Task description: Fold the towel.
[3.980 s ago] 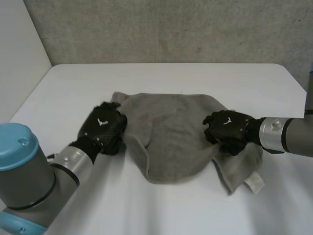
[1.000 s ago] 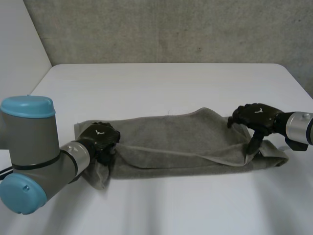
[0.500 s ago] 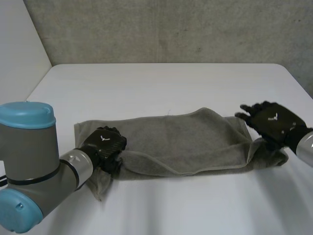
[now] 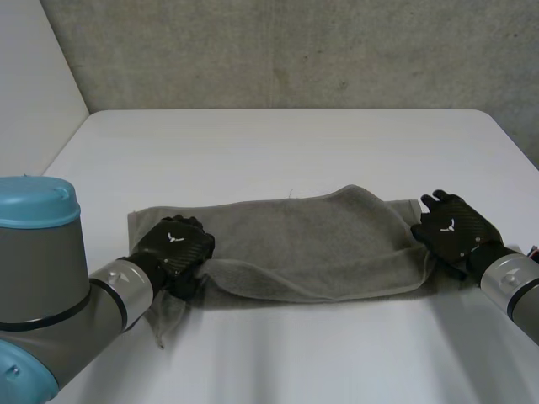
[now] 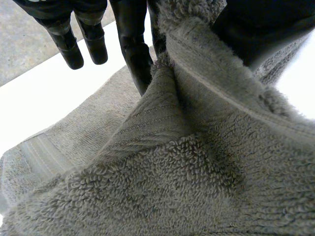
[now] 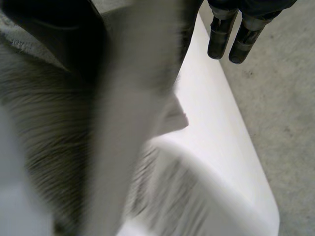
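A grey towel [image 4: 312,244] lies as a long strip across the white table [image 4: 278,151], with a fold running along its near side. My left hand [image 4: 175,242] is at the strip's left end. In the left wrist view the towel [image 5: 172,187] is bunched between that hand's fingers [image 5: 133,44] and thumb. My right hand [image 4: 455,229] sits on the right end, fingers curled over it. In the right wrist view the towel's edge [image 6: 44,123] runs between thumb and fingers [image 6: 219,39].
A grey wall [image 4: 295,50] stands behind the table. The table's right edge [image 6: 231,147] is close beside my right hand, with grey floor [image 6: 280,98] beyond it. Bare table lies in front of and behind the towel.
My right hand opened, came nearer along the towel's right end and closed there. My left hand kept its hold at the left end and barely moved.
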### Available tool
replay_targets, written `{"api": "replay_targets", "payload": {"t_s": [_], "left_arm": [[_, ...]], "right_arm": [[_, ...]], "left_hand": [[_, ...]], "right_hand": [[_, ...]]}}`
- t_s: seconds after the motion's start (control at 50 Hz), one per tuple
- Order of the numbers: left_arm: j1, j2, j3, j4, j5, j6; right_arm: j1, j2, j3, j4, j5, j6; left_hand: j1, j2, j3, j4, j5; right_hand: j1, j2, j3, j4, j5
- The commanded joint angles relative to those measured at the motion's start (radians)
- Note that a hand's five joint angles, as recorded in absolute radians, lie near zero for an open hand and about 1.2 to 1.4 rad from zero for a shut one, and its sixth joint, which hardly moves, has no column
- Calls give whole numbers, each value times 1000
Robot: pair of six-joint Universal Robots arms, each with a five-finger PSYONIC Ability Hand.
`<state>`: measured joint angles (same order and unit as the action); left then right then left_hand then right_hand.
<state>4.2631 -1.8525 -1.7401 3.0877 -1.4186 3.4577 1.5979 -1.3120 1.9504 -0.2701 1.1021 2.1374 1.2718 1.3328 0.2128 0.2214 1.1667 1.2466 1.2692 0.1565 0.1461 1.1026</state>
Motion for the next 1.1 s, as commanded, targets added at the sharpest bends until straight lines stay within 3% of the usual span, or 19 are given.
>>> {"api": "replay_targets", "payload": {"t_s": [0.02,0.1,0.18,0.26,0.3,0.4,0.54,0.64,0.68,0.7,0.74,0.76,0.78,0.8,0.82,0.84,0.88,0.96,1.1], "left_arm": [[12,53,-21,-9,0,0],[18,88,-36,-12,4,0],[38,139,-75,-35,10,17],[49,151,-88,-95,12,37],[75,150,-93,-156,12,108],[113,144,-76,-198,12,224],[126,113,50,-179,9,302],[107,-33,249,-44,0,299],[69,-112,391,139,4,294],[69,-113,392,140,4,294],[43,-132,488,425,0,293],[43,-133,488,427,0,293],[26,-128,502,588,0,293],[26,-128,502,589,0,293],[15,-114,498,729,-3,288],[3,-88,485,855,-2,276],[-15,-45,462,929,1,258],[-19,36,410,936,13,218],[59,67,260,774,122,147]], "right_arm": [[42,-134,-1,14,-16,31],[37,-181,-24,65,-53,113],[20,-174,-126,324,-128,196],[-23,-135,-200,563,-169,170],[-55,-73,-283,771,-166,95],[-55,-46,-396,949,-166,-22],[-47,65,-608,914,-179,24],[48,212,-829,799,-165,47],[123,289,-1008,635,-118,123],[123,289,-1008,634,-117,124],[163,290,-1137,399,11,308],[163,290,-1137,397,12,309],[171,268,-1162,267,66,420],[171,267,-1162,266,67,421],[163,222,-1154,155,106,531],[160,156,-1121,91,96,621],[154,87,-1083,79,63,698],[139,42,-1019,69,-16,762],[111,-13,-889,111,-110,756]], "left_hand": [[124,63,-38,-47,55],[124,63,-38,-47,55],[124,63,-38,-47,55],[124,63,-38,-47,55],[124,63,-38,-47,55],[124,63,-38,-47,55],[124,63,-38,-47,55],[124,63,-38,-47,55],[124,63,-38,-47,55],[124,63,-38,-47,55],[124,63,-38,-47,55],[124,63,-38,-47,55],[124,63,-38,-47,55],[124,63,-38,-47,55],[124,63,-38,-47,55],[124,63,-38,-47,55],[124,63,-38,-47,55],[124,63,-38,-47,55],[124,63,-38,-47,55]], "right_hand": [[150,127,18,28,119],[150,127,18,28,119],[150,127,18,28,119],[150,127,18,28,119],[150,127,18,28,119],[150,127,18,28,119],[150,127,18,28,119],[150,127,18,28,119],[150,127,18,28,119],[150,127,18,28,119],[150,127,18,28,119],[150,127,18,28,119],[150,127,18,28,119],[150,127,18,28,119],[150,127,18,28,119],[150,127,18,28,119],[150,127,18,28,119],[150,127,18,28,119],[150,127,18,28,119]]}}
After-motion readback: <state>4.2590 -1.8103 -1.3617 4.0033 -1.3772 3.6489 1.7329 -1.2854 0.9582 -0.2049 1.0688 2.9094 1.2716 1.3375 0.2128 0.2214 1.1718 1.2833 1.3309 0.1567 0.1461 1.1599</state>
